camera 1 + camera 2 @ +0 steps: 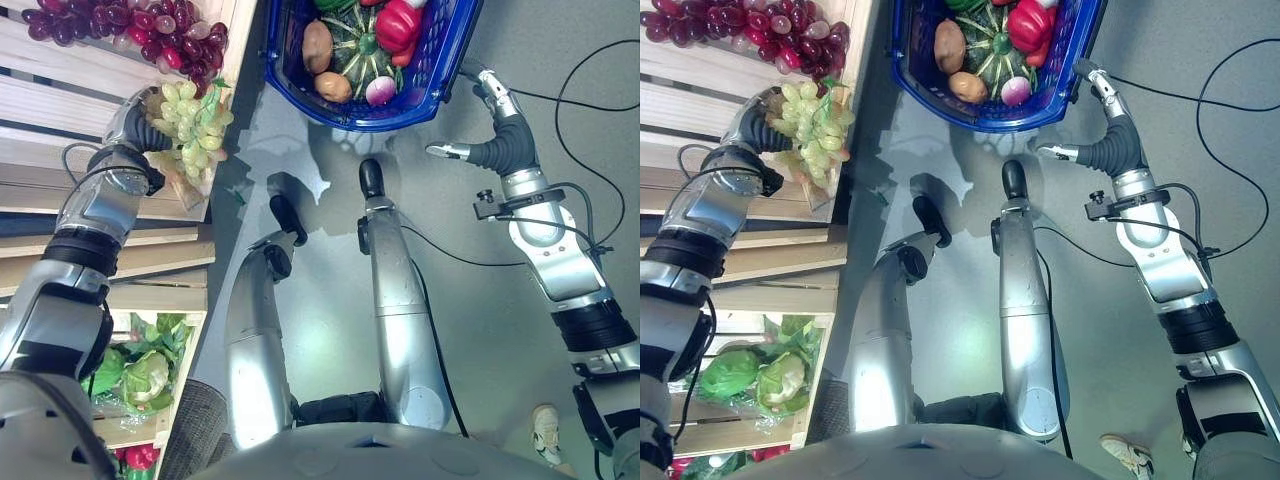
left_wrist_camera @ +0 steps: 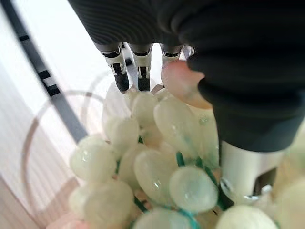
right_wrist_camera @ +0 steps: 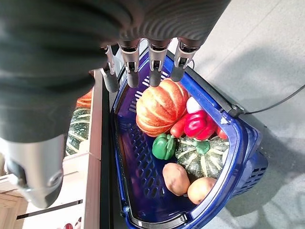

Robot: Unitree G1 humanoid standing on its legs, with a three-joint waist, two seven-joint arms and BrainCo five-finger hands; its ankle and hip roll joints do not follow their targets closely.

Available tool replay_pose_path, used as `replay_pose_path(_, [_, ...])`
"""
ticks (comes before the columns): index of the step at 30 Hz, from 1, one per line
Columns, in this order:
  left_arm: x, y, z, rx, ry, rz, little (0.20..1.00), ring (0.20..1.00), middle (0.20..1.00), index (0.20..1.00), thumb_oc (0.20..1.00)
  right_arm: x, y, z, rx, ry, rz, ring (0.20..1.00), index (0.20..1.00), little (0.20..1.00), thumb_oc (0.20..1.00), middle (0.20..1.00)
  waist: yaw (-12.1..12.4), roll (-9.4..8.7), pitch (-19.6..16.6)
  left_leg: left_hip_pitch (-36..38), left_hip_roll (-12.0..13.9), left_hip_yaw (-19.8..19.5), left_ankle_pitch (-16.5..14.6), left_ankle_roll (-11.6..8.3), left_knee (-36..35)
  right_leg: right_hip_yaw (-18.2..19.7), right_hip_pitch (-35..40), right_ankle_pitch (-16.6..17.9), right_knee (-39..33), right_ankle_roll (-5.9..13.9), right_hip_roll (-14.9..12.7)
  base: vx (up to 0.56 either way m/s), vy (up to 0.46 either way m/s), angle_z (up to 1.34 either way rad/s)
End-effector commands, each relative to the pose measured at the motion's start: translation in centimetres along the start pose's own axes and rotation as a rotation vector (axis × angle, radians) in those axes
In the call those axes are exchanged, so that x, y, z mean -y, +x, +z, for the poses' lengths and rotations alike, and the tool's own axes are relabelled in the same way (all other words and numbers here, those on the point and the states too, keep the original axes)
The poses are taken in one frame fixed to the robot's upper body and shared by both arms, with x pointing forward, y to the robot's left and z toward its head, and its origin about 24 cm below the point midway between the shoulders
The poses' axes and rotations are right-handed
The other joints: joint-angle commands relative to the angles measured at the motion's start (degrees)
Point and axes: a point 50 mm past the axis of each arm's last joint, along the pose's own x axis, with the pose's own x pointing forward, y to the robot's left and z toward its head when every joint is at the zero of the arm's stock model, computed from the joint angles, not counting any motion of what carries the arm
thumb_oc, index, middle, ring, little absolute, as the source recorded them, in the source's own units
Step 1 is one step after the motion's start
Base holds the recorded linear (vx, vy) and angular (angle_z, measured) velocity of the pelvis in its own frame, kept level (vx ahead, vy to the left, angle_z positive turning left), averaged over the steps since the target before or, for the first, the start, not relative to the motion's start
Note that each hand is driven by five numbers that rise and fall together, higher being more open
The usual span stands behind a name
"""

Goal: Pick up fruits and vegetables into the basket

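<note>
The left robot hand [image 1: 150, 118] is being held at the green grapes [image 1: 192, 128], which are lying on a pale wooden shelf [image 1: 60, 100] at the robot's left. In the left wrist view its fingers [image 2: 120, 76] are seen reaching over the bunch with the thumb beside the grapes, so the bunch is lying between them. Dark red grapes [image 1: 130, 25] are lying further along the same shelf, well apart from the hand. Cabbages [image 1: 140, 370] are sitting in a lower crate [image 1: 180, 400].

The blue basket [image 1: 440, 70] is standing on the grey floor [image 1: 330, 330], just beside the shelf. Inside it a red pepper [image 1: 397, 24], a green striped squash [image 1: 357, 50], two potatoes [image 1: 317, 46] and a small pale radish [image 1: 381, 91] are being carried; an orange pumpkin [image 3: 159, 105] and a green pepper [image 3: 164, 146] are seen in the right wrist view.

The right robot hand [image 1: 490, 95] is being held at the basket's near rim, fingers [image 3: 153, 67] straight and spread, gripping nothing.
</note>
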Motion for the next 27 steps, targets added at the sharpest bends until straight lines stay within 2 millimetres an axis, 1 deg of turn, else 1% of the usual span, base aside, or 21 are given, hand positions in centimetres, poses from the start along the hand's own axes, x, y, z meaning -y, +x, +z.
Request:
replay_pose_path(1, [7.5,-1.8,-0.3,-0.021,0.177,-0.226,1.000,1.000,1.000,1.000,1.000,0.7,-1.0,1.7,0.088,0.038,-0.014,1.000,1.000,1.000,1.000,1.000,-1.37,0.23,-2.84,2.93,-2.36,1.08,-3.45,0.89,-3.40,-5.18,2.86,-2.95,-1.13,0.88,2.88,-0.02,-0.047,0.00])
replay_pose_path(3, [7.5,-2.0,-1.2,-0.073,0.283,-0.172,1.000,1.000,1.000,1.000,1.000,0.7,-1.1,1.7,0.082,0.054,-0.022,1.000,1.000,1.000,1.000,1.000,-1.18,-0.08,-2.84,3.06,-2.36,0.85,-3.35,0.89,-3.56,-5.36,3.40,-2.84,-1.60,0.85,2.97,-0.02,-0.053,-0.01])
replay_pose_path(5, [7.6,-2.1,-1.4,-0.091,0.341,-0.131,1.000,1.000,1.000,1.000,1.000,0.4,-1.2,1.6,0.083,0.063,-0.025,1.000,1.000,1.000,1.000,1.000,-1.09,-0.42,-2.84,3.02,-2.28,0.67,-3.46,0.95,-3.50,-5.48,3.56,-2.86,-1.70,0.85,3.01,-0.02,-0.062,-0.03])
replay_pose_path(6, [7.9,-2.2,-1.5,-0.106,0.355,-0.099,0.843,0.843,0.843,0.843,0.843,0.0,-1.2,1.6,0.084,0.071,-0.028,1.000,1.000,1.000,1.000,1.000,-0.93,-0.78,-2.84,2.93,-2.22,0.50,-3.48,1.00,-3.48,-5.67,3.63,-2.79,-1.76,0.86,3.10,-0.02,-0.062,-0.01])
replay_pose_path(7, [8.0,-2.3,-1.5,-0.109,0.353,-0.095,0.799,0.799,0.799,0.799,0.799,-0.1,-1.2,1.6,0.084,0.071,-0.029,1.000,1.000,1.000,1.000,1.000,-0.91,-0.86,-2.84,2.95,-2.21,0.46,-3.48,1.01,-3.51,-5.70,3.68,-2.79,-1.78,0.86,3.13,-0.02,-0.065,0.01])
replay_pose_path(8, [8.4,-2.4,-1.4,-0.112,0.343,-0.085,0.620,0.620,0.620,0.620,0.620,-0.3,-1.2,1.6,0.083,0.074,-0.031,1.000,1.000,1.000,1.000,1.000,-0.82,-1.08,-2.84,2.83,-2.13,0.38,-3.49,1.04,-3.41,-5.78,3.64,-2.74,-1.75,0.86,3.16,-0.01,-0.052,0.02])
replay_pose_path(9, [8.7,-2.5,-1.3,-0.115,0.334,-0.078,0.564,0.564,0.564,0.564,0.564,-0.5,-1.2,1.5,0.082,0.078,-0.034,1.000,1.000,1.000,1.000,1.000,-0.69,-1.28,-2.84,2.71,-2.09,0.28,-3.50,1.06,-3.34,-5.85,3.65,-2.72,-1.75,0.87,3.17,-0.02,-0.073,0.03])
replay_pose_path(10, [9.3,-2.7,-0.9,-0.107,0.322,-0.075,0.470,0.470,0.470,0.470,0.470,-0.7,-1.2,1.5,0.080,0.086,-0.037,1.000,1.000,1.000,1.000,1.000,-0.60,-1.48,-2.84,2.66,-2.06,0.08,-3.54,1.10,-3.26,-5.95,3.78,-2.69,-1.80,0.91,3.20,-0.02,-0.077,0.04])
replay_pose_path(11, [9.7,-2.8,-0.6,-0.099,0.309,-0.070,0.231,0.231,0.231,0.231,0.231,-1.0,-1.2,1.6,0.083,0.092,-0.039,1.000,1.000,1.000,1.000,1.000,-0.49,-1.69,-2.84,2.63,-2.08,-0.03,-3.54,1.17,-3.38,-6.12,3.86,-2.63,-1.96,0.93,3.24,-0.02,-0.083,0.04])
replay_pose_path(12, [10.0,-2.9,-0.2,-0.085,0.285,-0.060,0.200,0.200,0.200,0.200,0.200,-1.1,-1.2,1.7,0.085,0.102,-0.041,1.000,1.000,1.000,1.000,1.000,-0.40,-1.94,-2.84,2.55,-2.05,-0.14,-3.52,1.23,-3.44,-6.26,3.83,-2.54,-1.99,0.96,3.27,-0.02,-0.072,0.04])
replay_pose_path(15, [10.6,-3.1,0.2,-0.072,0.251,-0.058,0.200,0.200,0.200,0.200,0.200,-1.4,-1.1,1.7,0.084,0.113,-0.049,1.000,1.000,1.000,1.000,1.000,-0.08,-2.26,-2.84,2.43,-2.11,-0.34,-3.55,1.33,-3.50,-6.52,3.95,-2.48,-2.17,0.96,3.35,-0.02,-0.050,0.02])
replay_pose_path(17, [11.5,-3.4,0.7,-0.064,0.146,-0.091,0.200,0.200,0.200,0.200,0.200,-1.8,-1.0,1.8,0.083,0.125,-0.056,1.000,1.000,1.000,1.000,1.000,0.29,-2.64,-2.84,2.35,-2.10,-0.57,-3.45,1.45,-3.74,-6.89,4.13,-2.42,-2.29,1.03,3.46,-0.03,-0.066,0.00])
replay_pose_path(19, [12.4,-3.6,1.3,-0.043,-0.035,-0.145,0.200,0.200,0.200,0.200,0.200,-2.1,-1.1,1.9,0.082,0.131,-0.060,1.000,1.000,1.000,1.000,1.000,0.51,-2.93,-2.84,2.26,-2.12,-0.78,-3.43,1.59,-3.75,-7.10,4.26,-2.35,-2.36,1.07,3.52,-0.02,-0.054,0.03])
replay_pose_path(21, [13.0,-4.0,1.4,-0.049,-0.138,-0.173,0.200,0.200,0.200,0.200,0.200,-2.2,-1.1,1.8,0.080,0.131,-0.063,1.000,1.000,1.000,1.000,1.000,0.67,-2.96,-2.84,2.20,-2.14,-0.88,-3.43,1.61,-3.76,-7.22,4.20,-2.35,-2.27,1.11,3.54,-0.01,-0.028,0.06])
replay_pose_path(22, [13.5,-4.3,1.6,-0.053,-0.259,-0.193,0.200,0.200,0.200,0.200,0.200,-2.4,-1.2,1.8,0.077,0.130,-0.065,1.000,1.000,1.000,1.000,1.000,0.79,-2.90,-2.84,2.25,-2.20,-0.91,-3.41,1.72,-3.85,-7.34,4.17,-2.39,-2.12,1.13,3.54,-0.02,-0.020,0.08])
replay_pose_path(24, [13.7,-4.5,1.5,-0.066,-0.391,-0.200,0.200,0.200,0.200,0.200,0.200,-2.5,-1.3,1.7,0.070,0.129,-0.068,1.000,1.000,1.000,1.000,1.000,1.01,-2.82,-2.84,2.41,-2.28,-1.02,-3.37,1.80,-3.92,-7.47,4.29,-2.46,-1.96,1.12,3.49,-0.01,-0.012,0.03])
replay_pose_path(27, [13.3,-4.5,1.3,-0.058,-0.545,-0.192,0.200,0.200,0.200,0.200,0.200,-2.4,-1.5,1.6,0.063,0.122,-0.068,1.000,1.000,1.000,1.000,1.000,1.19,-2.67,-2.84,2.87,-2.41,-1.04,-3.37,1.80,-4.05,-7.58,4.76,-2.54,-2.09,1.12,3.41,0.00,0.000,0.00])
